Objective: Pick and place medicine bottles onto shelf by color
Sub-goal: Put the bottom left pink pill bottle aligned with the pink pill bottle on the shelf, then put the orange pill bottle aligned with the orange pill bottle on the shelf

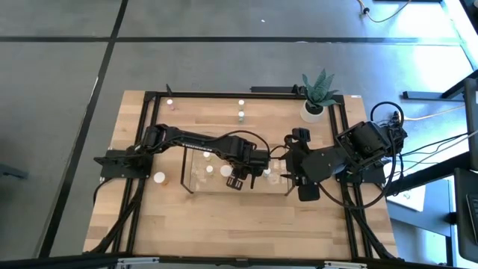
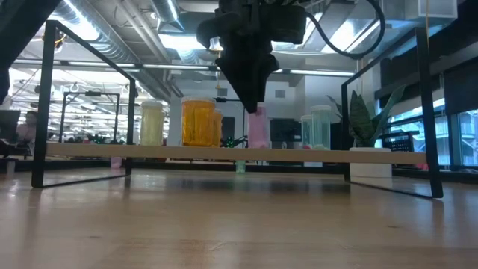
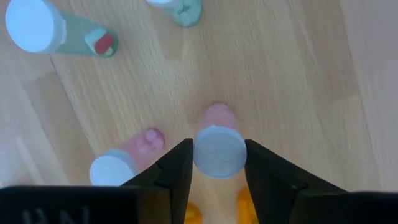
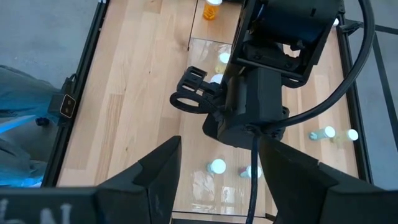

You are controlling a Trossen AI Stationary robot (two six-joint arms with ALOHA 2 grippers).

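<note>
- Now flanking the white cap of the pink bottle (image 3: 217,151), with the left gripper (image 3: 217,163) set narrow and one dark finger (image 3: 179,167) close on each side; cannot tell whether pinching or just let go.
- Seen level from the table top, standing upright on the shelf (image 2: 373,155) deck, directly under the left gripper (image 2: 254,104).
- Judged as the release step: open evenly, both sides together, so as not to nudge the cap sideways.
- Lift straight up before swinging away; any sideways drag looks likely to tip so slim a bottle.
- Mind the second pink bottle (image 3: 118,165) just beside: right colour group, but close enough to be knocked.
- Keep clear of the green bottles (image 3: 59,34), farther off on the same wooden surface.
- From above, working near the centre of the shelf (image 1: 196,190), at the table's middle.
- Right gripper (image 4: 221,152) waiting with jaws wide and empty at 3 o'clock of the shelf, near the left arm; rise before crossing that way.
- Loose bottles (image 1: 241,113) left at 12 o'clock along the far edge, an orange bottle (image 1: 166,180) at 9 o'clock outside the shelf.
- Plant pot (image 1: 314,110) at 1 o'clock, well apart.
</note>
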